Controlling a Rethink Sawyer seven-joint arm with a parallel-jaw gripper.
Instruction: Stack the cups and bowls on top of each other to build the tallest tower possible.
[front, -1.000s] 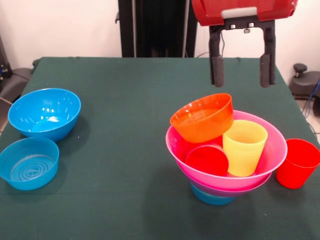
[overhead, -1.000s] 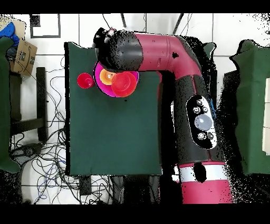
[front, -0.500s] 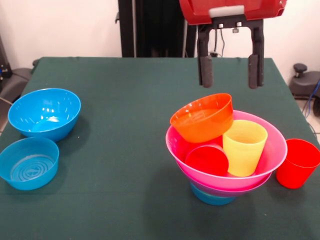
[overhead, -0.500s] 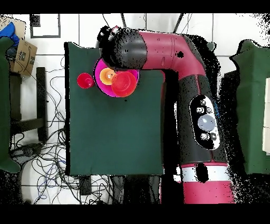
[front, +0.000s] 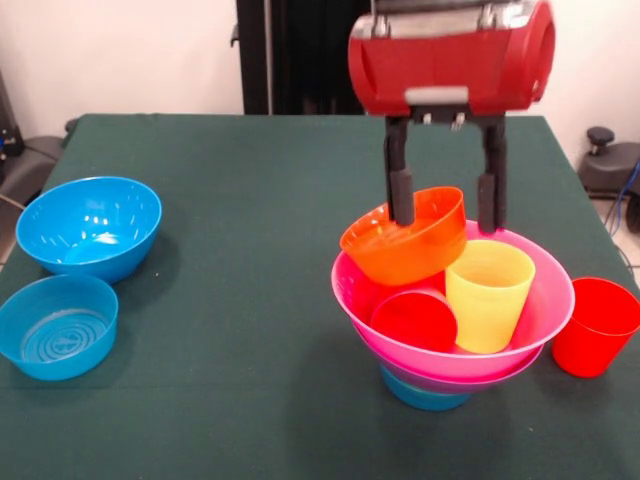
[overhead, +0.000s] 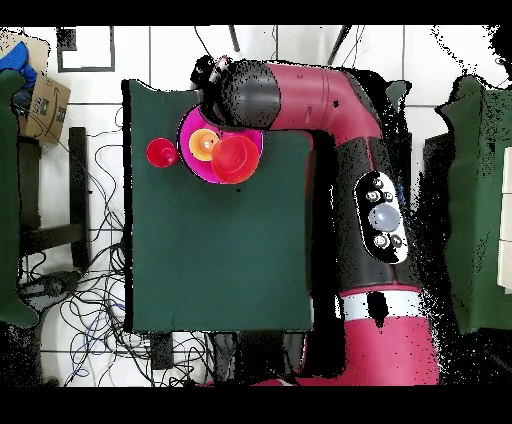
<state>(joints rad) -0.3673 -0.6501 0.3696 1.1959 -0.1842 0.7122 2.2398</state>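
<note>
Still above the orange bowl (front: 405, 238), the gripper (front: 446, 205) hangs with its jaws spread wide and nothing between them, one finger in line with the bowl and the other to its right. That bowl sits tilted in the big pink bowl (front: 545, 300), leaning over a red cup (front: 414, 320) lying on its side and just beside the upright yellow cup (front: 488, 295); the tower (front: 452, 322) stands on a small blue bowl (front: 428, 393). Thin glossy plastic like this probably weighs little and slides easily, so pinching the raised rim wall looks the surest hold. Another red cup (front: 594, 326) waits beside the tower, and two blue bowls (front: 88, 226) sit close together.
</note>
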